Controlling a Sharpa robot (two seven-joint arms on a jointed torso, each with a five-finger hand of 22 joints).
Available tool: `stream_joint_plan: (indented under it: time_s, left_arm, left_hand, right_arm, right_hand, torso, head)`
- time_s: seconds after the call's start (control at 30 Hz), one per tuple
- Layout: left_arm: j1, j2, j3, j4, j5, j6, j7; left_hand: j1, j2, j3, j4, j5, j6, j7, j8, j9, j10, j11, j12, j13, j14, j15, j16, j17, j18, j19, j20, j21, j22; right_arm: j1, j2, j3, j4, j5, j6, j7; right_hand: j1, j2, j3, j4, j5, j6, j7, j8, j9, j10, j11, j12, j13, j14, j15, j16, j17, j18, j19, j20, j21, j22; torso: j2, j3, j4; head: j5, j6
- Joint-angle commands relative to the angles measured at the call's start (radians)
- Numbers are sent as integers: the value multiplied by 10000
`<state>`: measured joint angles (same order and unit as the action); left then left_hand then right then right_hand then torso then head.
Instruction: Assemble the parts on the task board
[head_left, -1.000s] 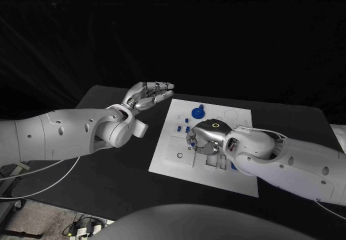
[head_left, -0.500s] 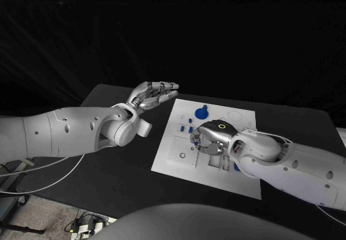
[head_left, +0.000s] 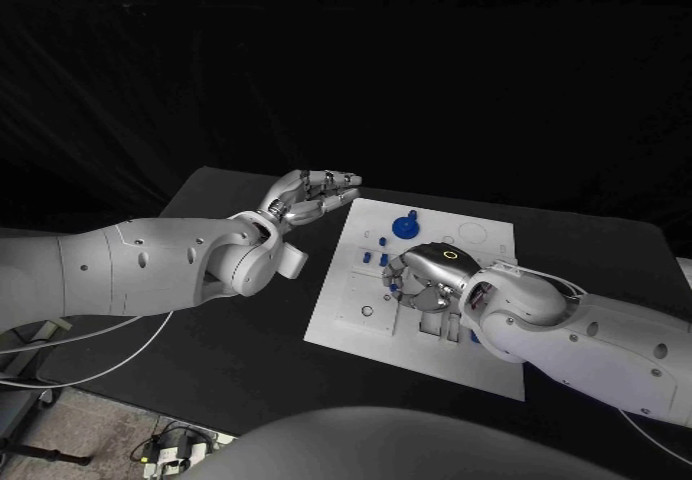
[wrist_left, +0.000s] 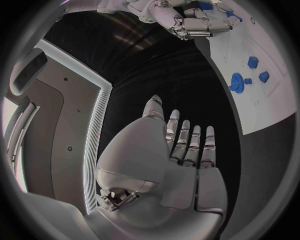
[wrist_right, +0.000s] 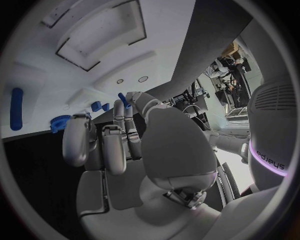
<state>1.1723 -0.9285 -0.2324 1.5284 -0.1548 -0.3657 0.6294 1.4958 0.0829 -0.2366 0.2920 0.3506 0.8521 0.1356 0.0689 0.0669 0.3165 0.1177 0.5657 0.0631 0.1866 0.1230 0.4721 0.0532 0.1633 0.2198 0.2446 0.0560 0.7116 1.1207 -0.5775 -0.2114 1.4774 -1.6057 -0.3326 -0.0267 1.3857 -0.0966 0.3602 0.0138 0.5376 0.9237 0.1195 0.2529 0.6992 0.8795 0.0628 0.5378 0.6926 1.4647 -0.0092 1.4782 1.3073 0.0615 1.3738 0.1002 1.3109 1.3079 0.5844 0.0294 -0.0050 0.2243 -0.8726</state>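
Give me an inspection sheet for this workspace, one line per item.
Surface: black table.
Job's things: white task board; blue parts at its far end.
Clutter: nothing seen.
Hands: left hand raised beside the board, holding nothing; right hand over the board, pinching a small blue part.
Cables: pale cable hanging under the left arm.
Surroundings: dark backdrop.

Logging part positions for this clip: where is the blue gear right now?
In the head view the blue gear sits on the task board near its far edge, just beyond the right hand and to the right of the left hand.
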Motion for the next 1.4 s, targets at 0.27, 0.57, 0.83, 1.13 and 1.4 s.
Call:
stream_joint_plan:
  time_s: [0.27,0.57,0.83,1.13,1.4]
  left_arm:
    - [-38,59,10,-16,-49,266,105]
    - [-41,63,10,-19,-57,295,80]
    - [-42,74,10,-29,-70,346,56]
    - [-45,84,10,-40,-72,362,48]
    - [-62,90,10,-55,-74,389,22]
  left_hand:
    - [69,2,39,5,63,-9,59,15,6,-38,53,48,-5,-6,-28,6,-4,180,0,70,17,5]
    - [169,-20,48,-17,115,-18,61,13,5,-46,61,64,-5,20,2,55,6,191,14,84,18,-39]
    - [216,-38,50,-21,139,-24,65,12,4,-53,66,70,-6,16,13,46,5,193,14,91,17,-79]
    - [221,-40,49,-18,141,-28,65,10,4,-57,65,69,-7,11,14,36,4,190,10,98,16,-96]
    - [241,-42,50,-14,154,-36,66,8,3,-70,67,69,-8,20,23,63,7,182,11,123,16,-112]
  right_arm:
    - [-123,88,5,-240,584,-128,238]
    - [-263,152,5,-414,814,-249,372]
    - [-336,189,6,-439,781,-358,445]
    - [-404,269,6,-512,760,-381,467]
    - [-454,314,6,-547,756,-365,471]
  right_hand:
    - [-66,3,47,-25,-24,31,50,-71,5,88,11,0,-37,203,78,-2,1065,52,9,46,26,1740]
    - [-60,21,73,-29,-16,38,67,-91,4,112,24,-22,-71,202,93,-2,1060,52,8,61,24,1740]
    - [-30,15,109,-63,23,21,88,-139,-5,139,38,-52,-115,191,107,-10,1042,58,-7,77,7,1734]
    - [-44,8,120,-62,19,-2,104,-184,-22,150,53,-76,-148,186,120,-13,1034,61,-15,89,-2,1731]
    - [-45,10,123,-62,15,-3,105,-189,-24,152,55,-79,-152,187,122,-13,1035,60,-13,91,1,1732]
  torso:
    - [1,3,-7]
    - [5,10,-11]
    - [-4,4,-7]
    - [4,6,-2]
    - [1,3,-8]
  head:
    - [51,0]
    - [164,0]
    - [180,0]
    - [223,0]
    - [233,0]
